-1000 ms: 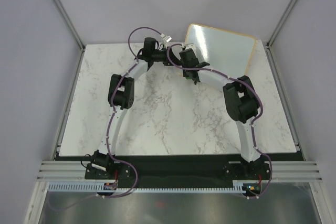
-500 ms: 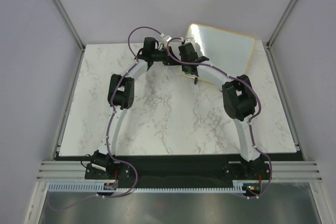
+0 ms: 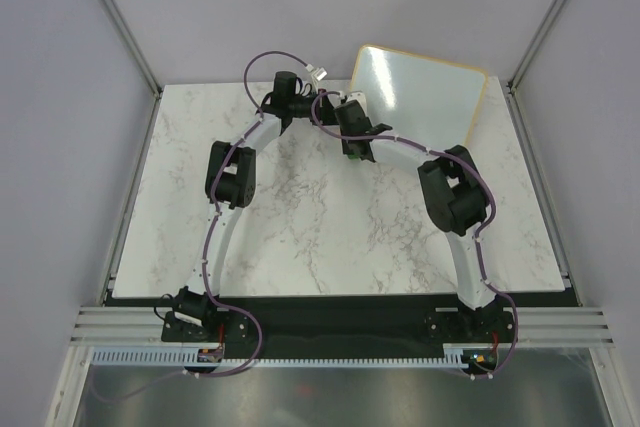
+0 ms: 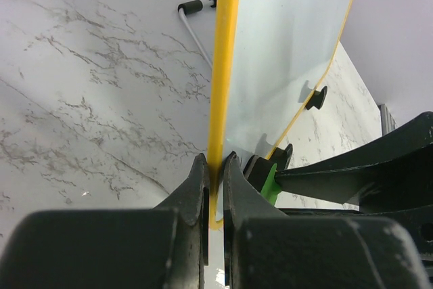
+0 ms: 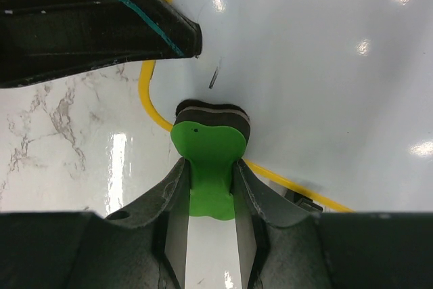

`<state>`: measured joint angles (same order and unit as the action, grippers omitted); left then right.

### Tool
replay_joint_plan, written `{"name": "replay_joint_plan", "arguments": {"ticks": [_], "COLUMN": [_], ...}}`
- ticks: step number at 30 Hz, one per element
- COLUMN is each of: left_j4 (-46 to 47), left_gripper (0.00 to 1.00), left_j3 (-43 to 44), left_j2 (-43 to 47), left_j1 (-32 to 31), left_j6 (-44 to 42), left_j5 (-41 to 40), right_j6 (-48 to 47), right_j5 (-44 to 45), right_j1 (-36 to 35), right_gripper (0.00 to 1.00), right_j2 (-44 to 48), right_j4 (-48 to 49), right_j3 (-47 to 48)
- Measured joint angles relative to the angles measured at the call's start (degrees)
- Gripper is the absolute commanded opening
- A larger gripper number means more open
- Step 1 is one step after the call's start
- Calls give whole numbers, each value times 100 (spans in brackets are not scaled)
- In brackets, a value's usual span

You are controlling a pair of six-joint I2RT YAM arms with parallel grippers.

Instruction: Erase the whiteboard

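Top external: whiteboard (image 3: 425,97), marble table (image 3: 330,232), walls (image 3: 300,7)

one whiteboard (image 3: 420,97), one green eraser (image 5: 208,160), two robot arms (image 3: 232,175) (image 3: 455,197).

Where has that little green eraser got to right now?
The green eraser is pinched between the fingers of the right gripper, at a rounded corner of the whiteboard, toward the far side of the table, beside the left gripper clamping the board's edge.
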<state>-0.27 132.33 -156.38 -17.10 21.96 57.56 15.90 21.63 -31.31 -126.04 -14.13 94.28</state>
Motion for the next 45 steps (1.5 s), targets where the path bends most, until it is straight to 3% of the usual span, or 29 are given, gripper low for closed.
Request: {"name": "replay_joint_plan", "arguments": {"ticks": [17,26,45], "left_j4": [72,74,2], "left_gripper": [2,2,2], "left_j3": [0,0,-4], "left_j2": [11,33,42], "left_j1": [-2,-13,-11], "left_j6": [-17,-15,-17], "left_j5": [-4,24,105], "right_j6": [-138,-258,-240], "right_j5": [-72,-57,13], "right_j1": [590,748,-173], "right_gripper": [0,0,0], "right_j2": [0,245,-142], "right_j4": [-378,-179,-286], "right_j3": [892,603,337]}}
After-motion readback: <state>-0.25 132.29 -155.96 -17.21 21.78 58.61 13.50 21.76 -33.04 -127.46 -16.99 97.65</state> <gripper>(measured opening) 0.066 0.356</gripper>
